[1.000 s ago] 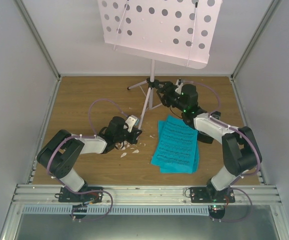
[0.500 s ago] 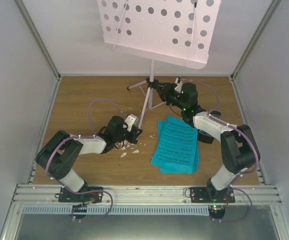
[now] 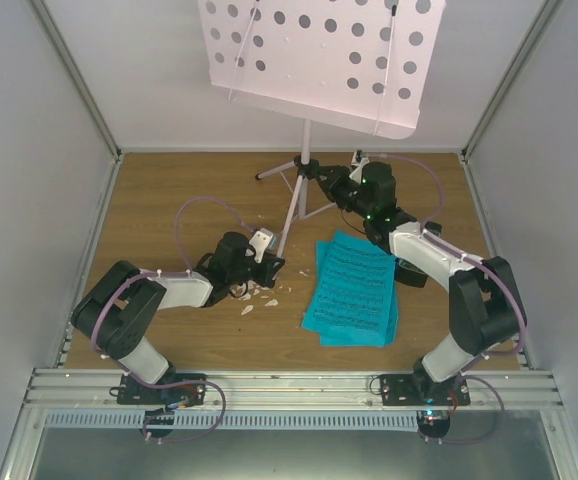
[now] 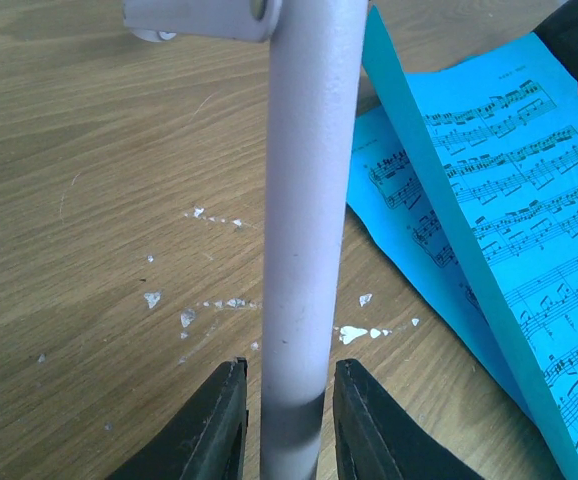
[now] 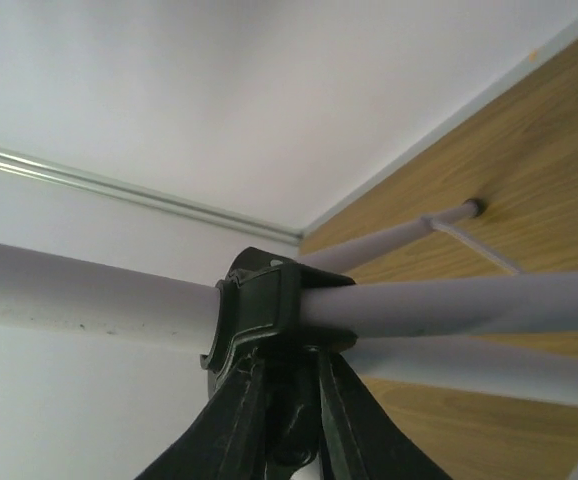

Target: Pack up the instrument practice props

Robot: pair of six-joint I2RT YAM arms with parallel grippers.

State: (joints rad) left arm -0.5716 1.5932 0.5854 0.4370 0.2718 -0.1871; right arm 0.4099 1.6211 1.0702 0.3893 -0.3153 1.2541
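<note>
The right pincer (image 5: 287,385) pinches the music stand (image 3: 299,40) at its black collar (image 5: 259,305), probably to fold the tripod. The left pincer (image 4: 289,378) straddles one leg (image 4: 299,200), but I cannot tell if it grips.

We are holding our left arm low with its elbow bent, the left gripper (image 4: 289,375) narrowly parted. We are reaching our right arm farther forward and inward, the right gripper (image 5: 289,385) pinching the music stand (image 5: 89,290) hub.
</note>
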